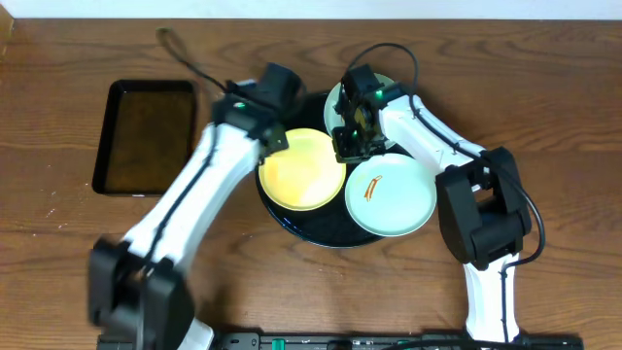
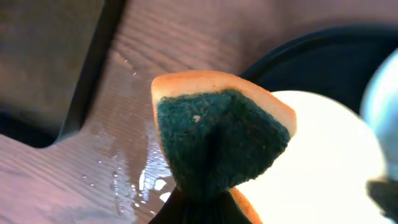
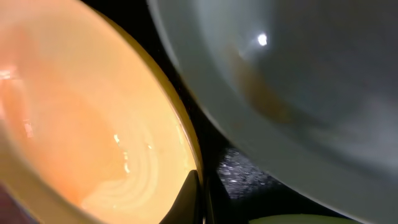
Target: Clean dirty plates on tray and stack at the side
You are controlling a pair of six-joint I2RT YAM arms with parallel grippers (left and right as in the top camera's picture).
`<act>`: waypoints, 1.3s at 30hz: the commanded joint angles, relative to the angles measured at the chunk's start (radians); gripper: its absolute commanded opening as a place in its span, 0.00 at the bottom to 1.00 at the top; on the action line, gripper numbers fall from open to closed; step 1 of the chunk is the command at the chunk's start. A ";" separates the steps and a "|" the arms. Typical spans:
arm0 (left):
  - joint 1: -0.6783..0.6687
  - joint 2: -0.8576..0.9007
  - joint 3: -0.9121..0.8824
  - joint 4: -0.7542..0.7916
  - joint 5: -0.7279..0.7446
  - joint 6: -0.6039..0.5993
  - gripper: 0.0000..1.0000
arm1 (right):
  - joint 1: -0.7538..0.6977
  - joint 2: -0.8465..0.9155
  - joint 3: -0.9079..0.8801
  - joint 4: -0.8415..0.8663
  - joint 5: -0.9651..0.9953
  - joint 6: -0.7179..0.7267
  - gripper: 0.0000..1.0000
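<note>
While gripping sponge point(image 2: 217, 140), left end effector point(image 1: 277, 138) beside plate point(image 1: 303, 170)

- Rear mint plate point(image 1: 332, 101): mostly hidden under right gripper point(image 1: 353, 134).
- Left gripper point(image 1: 277, 139): fingers hidden behind sponge point(image 2: 217, 143).
- Right wrist view: blurred, jaw gap unreadable.
</note>
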 commanded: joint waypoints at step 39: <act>0.737 0.161 -0.008 0.265 0.400 0.276 0.07 | 0.294 -0.173 0.319 -0.358 1.018 -0.142 0.01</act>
